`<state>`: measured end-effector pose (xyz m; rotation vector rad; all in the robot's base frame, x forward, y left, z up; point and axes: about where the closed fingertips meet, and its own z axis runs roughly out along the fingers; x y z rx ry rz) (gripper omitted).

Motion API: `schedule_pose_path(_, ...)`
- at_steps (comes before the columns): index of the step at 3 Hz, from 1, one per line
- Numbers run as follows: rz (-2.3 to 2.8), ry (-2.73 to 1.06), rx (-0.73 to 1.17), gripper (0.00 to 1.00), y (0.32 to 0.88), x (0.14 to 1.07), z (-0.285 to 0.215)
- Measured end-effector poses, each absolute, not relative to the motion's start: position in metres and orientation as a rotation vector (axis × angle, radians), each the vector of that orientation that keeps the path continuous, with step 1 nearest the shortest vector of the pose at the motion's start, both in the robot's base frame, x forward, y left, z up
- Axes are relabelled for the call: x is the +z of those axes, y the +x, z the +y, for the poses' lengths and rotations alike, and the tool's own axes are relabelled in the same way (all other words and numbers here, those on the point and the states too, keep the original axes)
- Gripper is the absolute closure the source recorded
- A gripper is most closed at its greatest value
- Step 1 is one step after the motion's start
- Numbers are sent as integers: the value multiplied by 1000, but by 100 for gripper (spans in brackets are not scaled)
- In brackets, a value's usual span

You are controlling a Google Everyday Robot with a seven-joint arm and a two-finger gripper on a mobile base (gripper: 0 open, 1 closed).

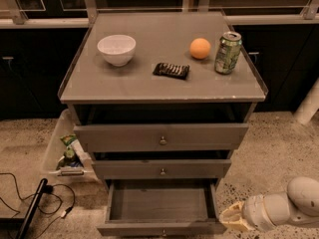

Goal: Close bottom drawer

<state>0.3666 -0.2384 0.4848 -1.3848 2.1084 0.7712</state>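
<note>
Bottom drawer sits pulled open at lower centre of the frame. We see the gripper at lower right, just beside its right front corner; open or closed, we cannot tell.

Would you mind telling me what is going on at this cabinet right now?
The robot's gripper hangs low, just right of the bottom drawer, which is pulled out and not yet closed. Whether it touches the drawer is unclear. A bowl, orange, can and snack bar sit on the cabinet top.
</note>
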Motion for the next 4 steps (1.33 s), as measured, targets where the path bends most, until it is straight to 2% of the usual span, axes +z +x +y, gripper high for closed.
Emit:
schedule_pose_path(3,2113,-1282,717,100,394,303,-230)
schedule_pose_path(4,2113,-1284,716,100,395,304,-230)
